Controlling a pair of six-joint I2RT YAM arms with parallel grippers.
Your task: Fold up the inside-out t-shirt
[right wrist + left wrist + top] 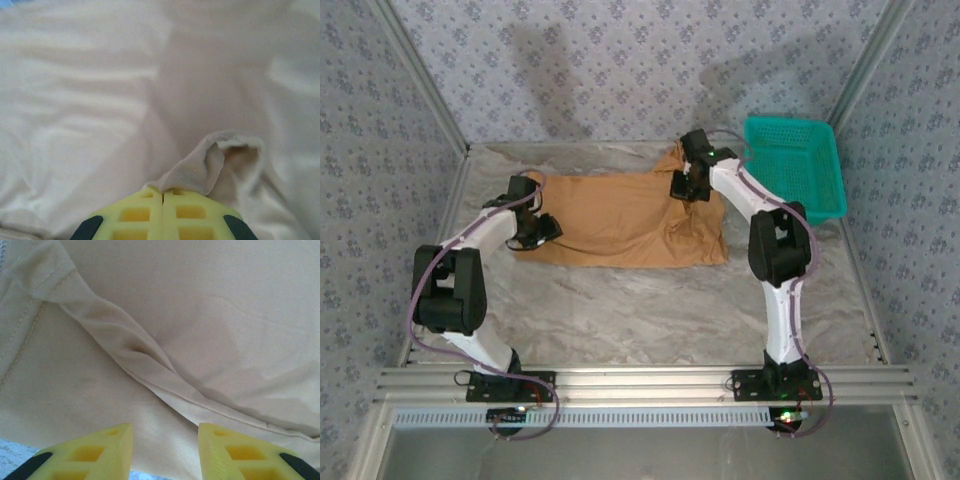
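Tan cloth, the inside-out t-shirt (630, 220), lies spread on the worktop (650, 310), from centre out toward 12 o'clock. It is mostly flat. Its 3 o'clock end is rumpled, and one corner is pulled up toward 1 o'clock. The worktop has a pale, marbled-looking cover.

Green basket (792, 121) sits at 2 o'clock, just beside the shirt's far right corner. I cannot tell whether they touch.

Left gripper (548, 230): at the shirt's 9 o'clock edge, low over the cloth. From the left wrist, the left gripper (165, 436) has its yellow fingers (100, 454) spread, with a clear gap between the tips. Nothing is caught in that gap. The shirt (225, 315) lies beyond the tips. A raised fold (150, 370) runs across it from 10 o'clock down to 4 o'clock. A stitched seam (25, 335) shows at 9 o'clock. A sliver of worktop (12, 452) shows at 7 o'clock.

Right gripper (682, 188): at the shirt's 1 o'clock corner, with the arm reaching over the rumpled end. From the right wrist, the right gripper (162, 194) has its fingers (135, 215) pressed together, pinching a bit of the shirt's edge. A curled flap (215, 160) rises off the tips toward 1 o'clock. The shirt (75, 125) looks washed-out and softly creased in this view.
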